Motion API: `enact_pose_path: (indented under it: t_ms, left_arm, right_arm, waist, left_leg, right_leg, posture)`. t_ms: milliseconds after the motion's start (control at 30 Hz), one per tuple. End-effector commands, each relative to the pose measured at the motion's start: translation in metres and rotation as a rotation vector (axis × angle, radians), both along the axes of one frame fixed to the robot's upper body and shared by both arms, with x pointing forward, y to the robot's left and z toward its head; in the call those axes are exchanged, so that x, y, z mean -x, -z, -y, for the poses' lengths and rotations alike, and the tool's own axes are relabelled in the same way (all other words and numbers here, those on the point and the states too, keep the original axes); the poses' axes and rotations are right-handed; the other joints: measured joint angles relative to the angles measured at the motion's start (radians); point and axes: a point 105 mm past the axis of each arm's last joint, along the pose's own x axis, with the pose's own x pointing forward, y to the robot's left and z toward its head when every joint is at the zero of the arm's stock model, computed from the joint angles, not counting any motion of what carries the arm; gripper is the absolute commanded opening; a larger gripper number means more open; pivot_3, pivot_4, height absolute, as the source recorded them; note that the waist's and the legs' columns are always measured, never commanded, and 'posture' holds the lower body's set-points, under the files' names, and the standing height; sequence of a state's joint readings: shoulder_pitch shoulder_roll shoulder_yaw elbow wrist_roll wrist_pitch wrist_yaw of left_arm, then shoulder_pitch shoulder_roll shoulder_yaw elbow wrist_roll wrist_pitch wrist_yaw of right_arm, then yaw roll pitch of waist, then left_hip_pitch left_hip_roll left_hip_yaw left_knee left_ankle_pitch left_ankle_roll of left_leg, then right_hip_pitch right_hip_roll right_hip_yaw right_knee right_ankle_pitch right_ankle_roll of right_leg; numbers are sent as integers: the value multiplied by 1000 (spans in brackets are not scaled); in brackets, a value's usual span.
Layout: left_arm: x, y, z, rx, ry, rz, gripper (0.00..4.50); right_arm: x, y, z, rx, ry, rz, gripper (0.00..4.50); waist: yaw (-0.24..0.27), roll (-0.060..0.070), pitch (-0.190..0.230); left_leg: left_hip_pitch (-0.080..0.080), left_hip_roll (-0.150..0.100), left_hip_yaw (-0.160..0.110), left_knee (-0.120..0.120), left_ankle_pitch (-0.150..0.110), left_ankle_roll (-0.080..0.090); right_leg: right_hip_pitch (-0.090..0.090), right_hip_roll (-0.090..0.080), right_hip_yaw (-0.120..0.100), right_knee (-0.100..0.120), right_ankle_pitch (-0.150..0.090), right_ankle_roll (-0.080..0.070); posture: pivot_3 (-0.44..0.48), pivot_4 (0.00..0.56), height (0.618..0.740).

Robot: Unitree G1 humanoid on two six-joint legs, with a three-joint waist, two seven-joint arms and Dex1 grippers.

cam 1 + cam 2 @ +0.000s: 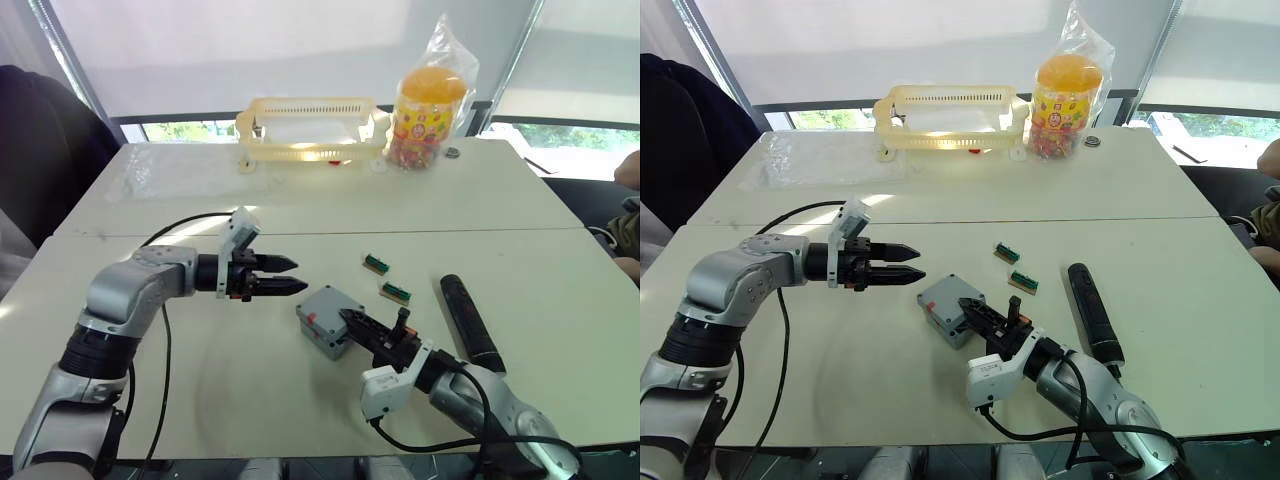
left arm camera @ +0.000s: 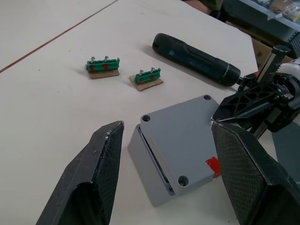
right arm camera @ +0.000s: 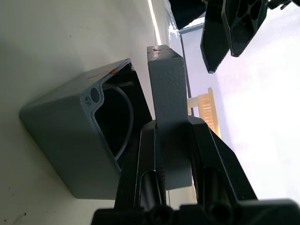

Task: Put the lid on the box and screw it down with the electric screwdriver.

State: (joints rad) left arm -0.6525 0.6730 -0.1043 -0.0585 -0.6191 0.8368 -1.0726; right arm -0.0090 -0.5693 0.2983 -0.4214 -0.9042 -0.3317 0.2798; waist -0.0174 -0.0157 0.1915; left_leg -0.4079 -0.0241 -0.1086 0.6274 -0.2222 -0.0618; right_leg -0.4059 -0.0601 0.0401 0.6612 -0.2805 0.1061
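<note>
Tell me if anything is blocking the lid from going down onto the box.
Yes, the right hand's lower finger is between the lid and the box. The right hand holds the lid right over the box, whose opening shows just a white wire inside.

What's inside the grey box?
Through the gap under the lid, the box shows a curved white wire. The rest of its inside is dark or covered by the lid.
</note>
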Motion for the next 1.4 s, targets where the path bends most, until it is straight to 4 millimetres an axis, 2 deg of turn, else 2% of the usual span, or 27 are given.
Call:
enact_pose_path:
  t_ms: [33, 167, 300, 733, 800, 900, 933, 1000, 1033, 1133, 1400]
  left_arm:
    - [2, -7, 6, 3, 35, 52, 3020]
    - [1, -2, 15, 0, 55, 78, 3020]
    - [6, 15, 26, -39, 110, 99, 3020]
    - [7, 42, 33, -112, 159, 126, 3020]
    - [7, 46, 33, -116, 158, 124, 3096]
    - [7, 50, 34, -124, 159, 120, 3096]
    - [8, 52, 34, -126, 160, 117, 3096]
    - [9, 55, 34, -134, 163, 114, 3096]
    - [9, 57, 34, -136, 161, 112, 3096]
    - [8, 58, 34, -140, 150, 111, 3096]
    - [5, 62, 33, -144, 115, 109, 3096]
  right_arm:
    - [0, -4, -1, -14, -2, 22, 194]
    - [3, 3, -1, 7, -13, 3, 194]
    - [1, 6, 1, 11, -2, -12, 194]
    - [3, 9, 1, 0, -4, -28, 194]
    - [3, 9, 1, -4, -6, -34, 1269]
    - [3, 6, 1, -16, -10, -30, 2648]
    - [3, 6, 1, -18, -8, -29, 3341]
    - [3, 5, 3, -19, -3, -27, 4237]
    - [3, 5, 4, -19, -1, -27, 4475]
    - [3, 3, 6, -20, -1, -16, 4475]
    - [0, -6, 21, -2, 9, 19, 4475]
  waist:
    - [0, 0, 0]
    - [1, 0, 0]
    - [3, 0, 0]
    - [2, 0, -1]
    - [2, 0, -1]
    - [2, -1, -2]
    - [2, -1, -2]
    - [2, -1, -2]
    - [2, -1, -2]
    - [2, -1, -2]
    - [4, -1, -2]
  left_leg:
    - [0, 0, 0, 0, 0, 0]
    - [0, 0, 0, 0, 0, 0]
    - [0, 0, 0, 1, 0, 0]
    - [1, 0, 0, 1, 0, 0]
    - [1, 0, 0, 1, 0, 0]
    - [2, 0, 0, 1, 0, 0]
    - [2, 0, 0, 1, 0, 0]
    - [6, 0, 0, 0, 0, 0]
    - [9, 0, 0, 0, 0, 0]
    - [17, 0, 0, -3, 0, 1]
    - [17, 0, 0, -3, 0, 1]
  right_leg:
    - [0, 0, 0, 0, 0, 0]
    - [0, 0, 0, 0, 0, 0]
    - [1, 0, 0, 0, 0, 0]
    - [2, 0, 0, 0, 0, 0]
    - [2, 0, 0, 0, 0, 0]
    - [3, 0, 0, 0, 0, 0]
    - [3, 0, 0, 0, 0, 0]
    - [7, 0, 0, 0, 0, 0]
    - [10, 0, 0, 0, 0, 0]
    - [18, 0, 0, -3, -3, -4]
    - [18, -1, 0, -4, -2, -4]
  posture:
    - [0, 150, 740]
    - [0, 150, 740]
    - [0, 150, 740]
    - [0, 150, 740]
    - [0, 150, 740]
    - [0, 150, 740]
    - [0, 150, 740]
    - [0, 150, 740]
    - [0, 150, 740]
    - [0, 150, 740]
    - [0, 150, 740]
